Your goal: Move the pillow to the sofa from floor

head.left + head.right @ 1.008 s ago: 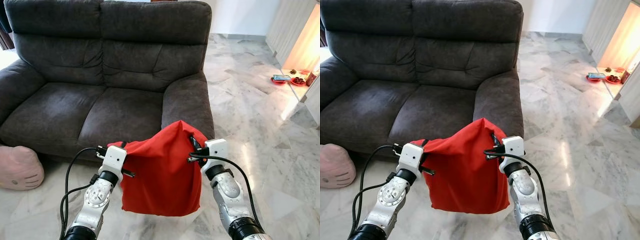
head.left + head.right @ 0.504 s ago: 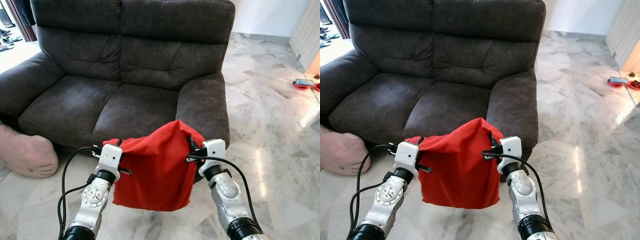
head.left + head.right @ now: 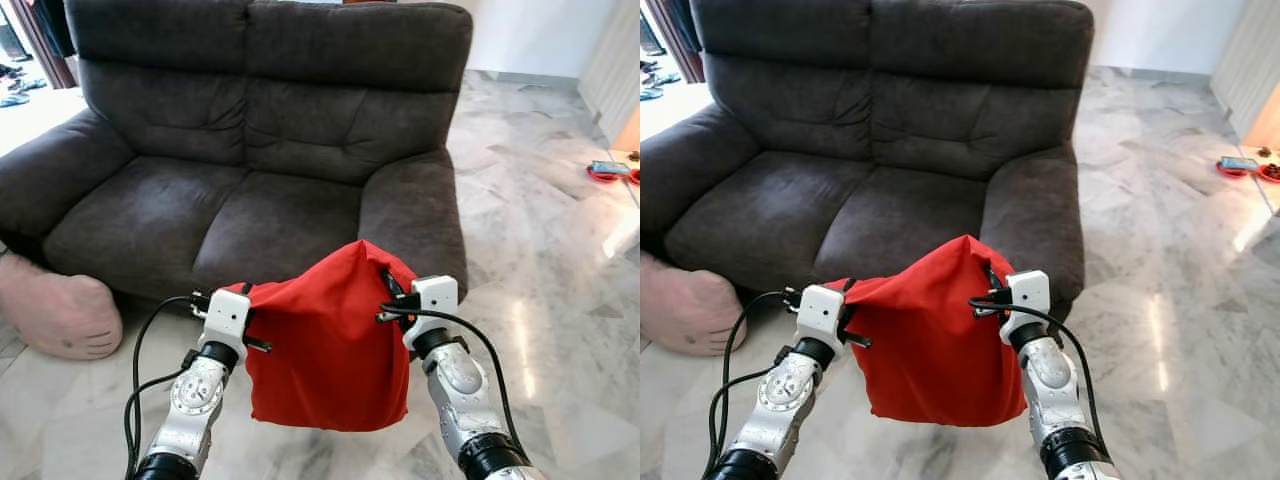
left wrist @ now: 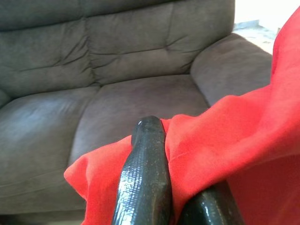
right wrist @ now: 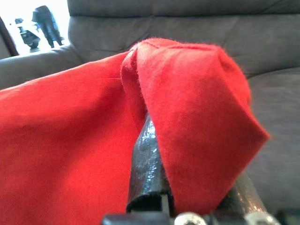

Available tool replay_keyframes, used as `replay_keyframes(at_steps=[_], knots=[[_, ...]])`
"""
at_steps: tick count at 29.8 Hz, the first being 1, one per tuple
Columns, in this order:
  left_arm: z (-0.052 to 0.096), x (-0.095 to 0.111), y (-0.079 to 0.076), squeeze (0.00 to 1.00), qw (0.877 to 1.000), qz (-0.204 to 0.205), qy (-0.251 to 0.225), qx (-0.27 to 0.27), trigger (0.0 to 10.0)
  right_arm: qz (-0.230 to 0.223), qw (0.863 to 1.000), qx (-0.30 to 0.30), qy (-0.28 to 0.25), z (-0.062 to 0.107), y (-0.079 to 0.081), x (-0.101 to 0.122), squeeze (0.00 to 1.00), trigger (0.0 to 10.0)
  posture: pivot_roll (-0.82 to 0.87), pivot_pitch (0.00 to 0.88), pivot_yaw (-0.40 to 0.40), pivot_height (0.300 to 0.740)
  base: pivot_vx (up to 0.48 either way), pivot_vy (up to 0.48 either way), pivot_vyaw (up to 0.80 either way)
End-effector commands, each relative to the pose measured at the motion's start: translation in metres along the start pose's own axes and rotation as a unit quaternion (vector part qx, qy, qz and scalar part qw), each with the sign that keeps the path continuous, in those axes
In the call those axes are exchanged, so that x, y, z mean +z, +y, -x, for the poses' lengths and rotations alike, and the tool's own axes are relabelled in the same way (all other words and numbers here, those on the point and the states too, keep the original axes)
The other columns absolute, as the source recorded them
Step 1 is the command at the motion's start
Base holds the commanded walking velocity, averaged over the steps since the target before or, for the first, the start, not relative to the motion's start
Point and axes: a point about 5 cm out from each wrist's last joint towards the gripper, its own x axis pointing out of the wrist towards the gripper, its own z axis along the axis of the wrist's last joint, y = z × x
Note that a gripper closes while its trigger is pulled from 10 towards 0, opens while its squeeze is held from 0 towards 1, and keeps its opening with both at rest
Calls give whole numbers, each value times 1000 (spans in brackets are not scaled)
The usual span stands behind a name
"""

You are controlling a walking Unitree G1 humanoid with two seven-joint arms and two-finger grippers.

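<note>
A red pillow (image 3: 325, 340) hangs in the air between my two arms, in front of the dark grey two-seat sofa (image 3: 260, 150). My left gripper (image 3: 243, 292) is shut on the pillow's left top corner, and its fingers (image 4: 145, 173) pinch the red cloth. My right gripper (image 3: 388, 290) is shut on the right top corner, with red fabric folded over its fingers (image 5: 147, 173). The pillow's lower edge hangs above the marble floor (image 3: 560, 300), just ahead of the sofa's right seat cushion (image 3: 280, 225).
A pink plush cushion (image 3: 55, 315) lies on the floor by the sofa's left arm. The sofa's right armrest (image 3: 415, 215) stands close behind my right gripper. Small red items (image 3: 605, 168) sit on the floor far right.
The camera has swung, so the sofa now sits more centred and slightly closer. Both grippers keep their hold on the red pillow, which hangs much as before.
</note>
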Motion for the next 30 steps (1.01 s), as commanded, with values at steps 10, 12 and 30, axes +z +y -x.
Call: replay_keyframes(at_steps=[10,12,30], knots=[[-8,18,5,0,999,-11,-43,8,10000,6,999,16,-34,-10,3,16,0,10000,113,29,-19,740,0,0,0],[-9,19,4,0,999,-13,-45,8,10000,3,999,15,-38,-11,4,18,0,10000,112,23,-20,740,0,0,0],[-7,83,24,0,983,-56,-162,67,10000,-10,988,3,-155,-15,7,67,0,10000,117,18,-19,740,0,0,0]])
